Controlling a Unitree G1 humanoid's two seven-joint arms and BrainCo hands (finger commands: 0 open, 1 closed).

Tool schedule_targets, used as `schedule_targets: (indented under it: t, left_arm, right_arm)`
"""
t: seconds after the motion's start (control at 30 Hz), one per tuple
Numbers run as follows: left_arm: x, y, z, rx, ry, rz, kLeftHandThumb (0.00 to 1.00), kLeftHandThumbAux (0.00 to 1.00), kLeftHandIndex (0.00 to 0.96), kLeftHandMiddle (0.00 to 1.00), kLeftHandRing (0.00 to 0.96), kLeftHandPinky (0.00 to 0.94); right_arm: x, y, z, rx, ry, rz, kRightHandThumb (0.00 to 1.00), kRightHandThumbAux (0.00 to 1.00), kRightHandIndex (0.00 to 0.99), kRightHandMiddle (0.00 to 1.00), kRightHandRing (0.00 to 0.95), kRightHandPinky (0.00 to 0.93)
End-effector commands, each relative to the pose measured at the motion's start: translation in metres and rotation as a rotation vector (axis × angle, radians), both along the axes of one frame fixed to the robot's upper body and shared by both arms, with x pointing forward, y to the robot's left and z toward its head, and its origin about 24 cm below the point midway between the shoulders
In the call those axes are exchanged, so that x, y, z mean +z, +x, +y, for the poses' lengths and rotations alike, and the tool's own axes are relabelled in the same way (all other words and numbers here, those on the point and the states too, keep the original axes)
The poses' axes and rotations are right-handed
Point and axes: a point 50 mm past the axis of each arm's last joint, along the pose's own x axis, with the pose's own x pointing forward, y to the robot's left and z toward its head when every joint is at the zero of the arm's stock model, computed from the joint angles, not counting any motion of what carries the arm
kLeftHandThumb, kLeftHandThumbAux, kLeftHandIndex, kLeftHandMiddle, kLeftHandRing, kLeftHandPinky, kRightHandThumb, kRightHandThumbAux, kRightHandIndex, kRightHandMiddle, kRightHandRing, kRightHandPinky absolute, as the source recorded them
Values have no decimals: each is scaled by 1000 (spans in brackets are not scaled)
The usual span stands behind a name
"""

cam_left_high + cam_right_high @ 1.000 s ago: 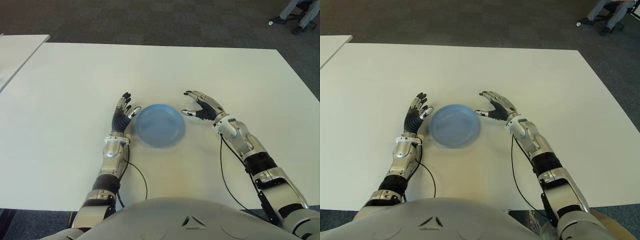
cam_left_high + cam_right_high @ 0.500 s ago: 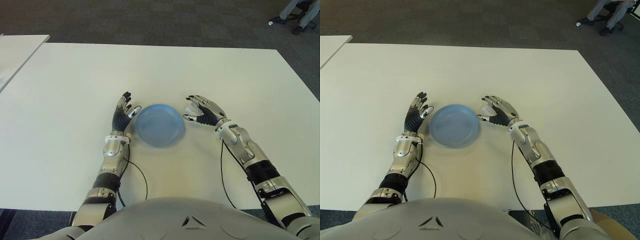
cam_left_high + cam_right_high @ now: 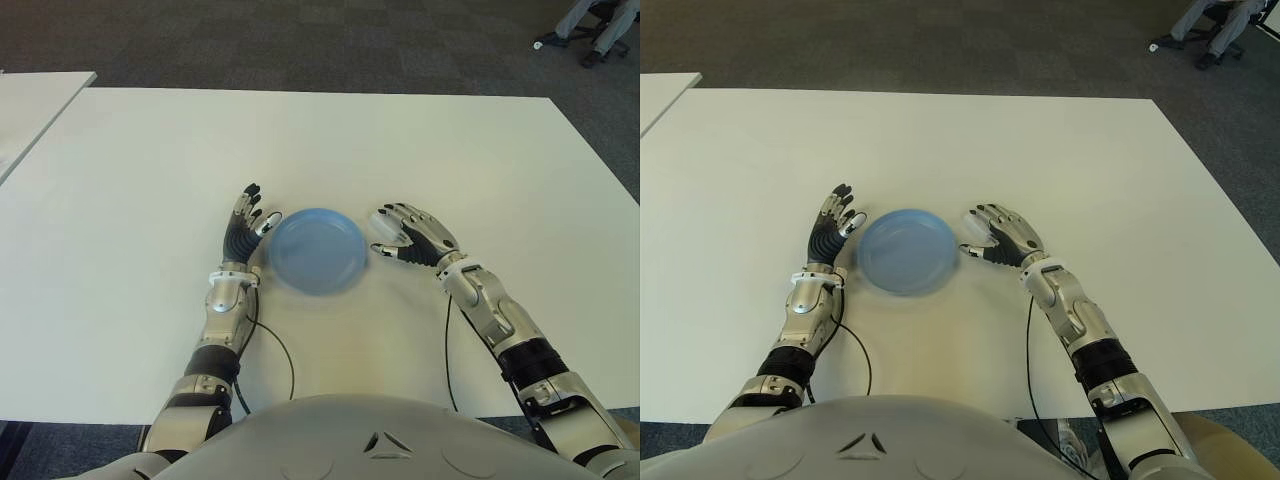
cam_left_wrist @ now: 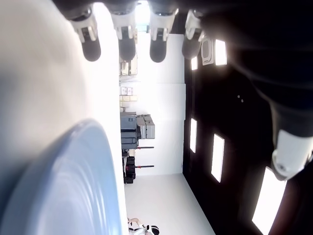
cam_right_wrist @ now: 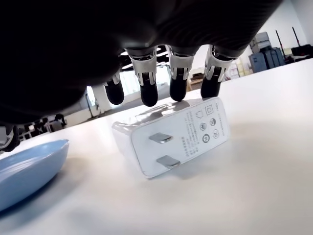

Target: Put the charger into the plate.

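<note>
1. the left hand (image 3: 242, 228) shows just left of the blue plate (image 3: 318, 250), palm facing the plate with its fingers straight and loosely spread, holding nothing. it looks idle; whether it presses on the white table (image 3: 150, 180) cannot be told.
2. the plate sits between the two hands and has nothing in it, so the task's placing step is not yet done.
3. the charger (image 5: 171, 136), a white plug block, lies on the table just right of the plate, under the right hand's fingertips, its two metal prongs facing the wrist camera.
4. the right hand (image 3: 412, 236) arches over the charger with its fingers (image 5: 146, 81) curved down to the block's upper edge; they look to be at or just touching it, but no closed grasp shows, and the thumb's place is hidden.
5. likely risks: the fingers could push the smooth block along the table instead of pinching it, since it lies flat and low; or a shallow fingertip grip could let it slip on the short lift.
6. the block could also be nudged into the plate's rim and shift the light plate.
</note>
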Motion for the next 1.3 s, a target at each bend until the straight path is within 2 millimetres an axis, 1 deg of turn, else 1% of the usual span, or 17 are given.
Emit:
schedule_targets:
  t: [0.03, 0.37, 0.67, 0.97, 1.23, 1.3]
  left_arm:
    - [-21, -17, 5, 22, -10, 115, 0, 568, 1, 89, 78, 76]
    - [-21, -17, 6, 14, -9, 112, 0, 561, 1, 85, 73, 62]
    - [-22, -18, 7, 20, 1, 116, 0, 559, 6, 91, 83, 83]
    - [-23, -18, 7, 18, 2, 121, 0, 560, 6, 94, 86, 86]
    - [-23, -18, 7, 21, 2, 123, 0, 566, 6, 92, 84, 78]
    - [-23, -18, 7, 22, 2, 123, 0, 564, 6, 89, 80, 72]
  right_arm:
    - [-4, -3, -2, -13, -19, 11, 287, 229, 0, 0, 0, 3]
    - [-7, 0, -4, -45, -30, -4, 299, 224, 0, 0, 0, 30]
    - [-8, 8, -7, -65, -62, -62, 314, 233, 0, 0, 0, 9]
    - [-3, 17, -9, -95, -76, -145, 338, 239, 0, 0, 0, 10]
    - [4, 28, -12, -121, -59, -252, 341, 237, 0, 0, 0, 11]
    - [5, 30, -12, -123, -54, -273, 336, 238, 0, 0, 0, 25]
